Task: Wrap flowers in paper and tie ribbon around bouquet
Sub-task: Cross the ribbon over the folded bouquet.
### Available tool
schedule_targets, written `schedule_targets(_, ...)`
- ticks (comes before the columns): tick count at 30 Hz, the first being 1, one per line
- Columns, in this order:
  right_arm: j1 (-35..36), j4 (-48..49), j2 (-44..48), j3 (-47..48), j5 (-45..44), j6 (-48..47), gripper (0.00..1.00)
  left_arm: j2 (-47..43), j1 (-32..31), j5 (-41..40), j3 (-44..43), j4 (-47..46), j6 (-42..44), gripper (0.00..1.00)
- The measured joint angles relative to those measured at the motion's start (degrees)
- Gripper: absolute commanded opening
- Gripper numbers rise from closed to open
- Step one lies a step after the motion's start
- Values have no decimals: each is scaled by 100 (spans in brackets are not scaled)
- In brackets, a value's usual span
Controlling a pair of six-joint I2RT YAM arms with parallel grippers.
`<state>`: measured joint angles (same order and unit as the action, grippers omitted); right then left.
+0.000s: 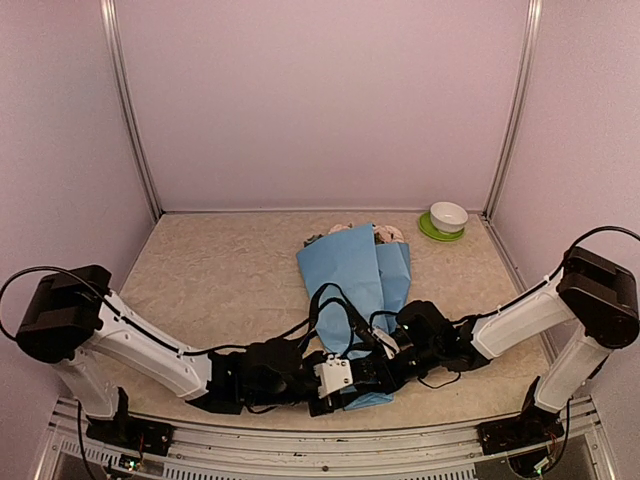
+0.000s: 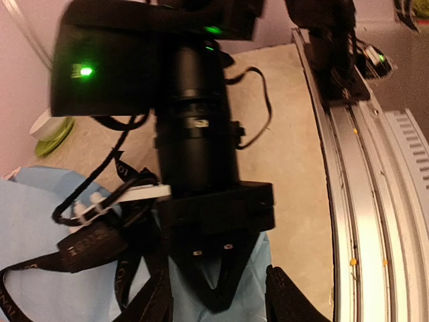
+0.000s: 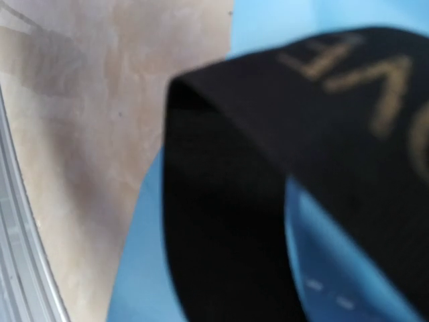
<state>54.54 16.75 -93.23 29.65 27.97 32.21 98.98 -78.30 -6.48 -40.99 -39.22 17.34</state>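
bouquet [image 1: 350, 270] of pale pink blooms in a light blue paper cone, lying mid-worktop [image 1: 220, 270] | floppy black ribbon [image 3: 228, 221] looped over its narrow near end | left tool [image 1: 338, 386] partly open, grasp unclear | right tool [image 2: 218, 295] shut, cannot tell on what

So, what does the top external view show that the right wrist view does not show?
Only the top external view shows the flowers poking from the far end of the wrap, the white bowl on its green plate, the left arm and the right arm. Only the right wrist view shows the gold lettering on the ribbon, close and blurred. Both show the black ribbon, the light blue paper and the table.
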Motion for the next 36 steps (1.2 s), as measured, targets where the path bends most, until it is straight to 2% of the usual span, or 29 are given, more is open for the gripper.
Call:
schedule_targets(5,0,-2,2,2,2,20,0,603,44,-116,-330,155,662,40)
schedule_targets(14,-24,-24,79,-57,-70,63,0,1082,304,-428,-800,459,960,24)
schedule_targets(23,-66,-66,170,-122,-90,184,0,1137,428,-341,-1010,855,831,29)
schedule_targets(31,-68,-72,175,-122,-94,173,0,1019,717,-127,-638,850,874,42)
schedule_targets(34,-68,-74,175,-122,-94,173,0,1027,684,-26,-595,835,925,40)
schedule_targets(36,-68,-74,175,-122,-96,168,0,1080,651,-42,-688,835,975,29)
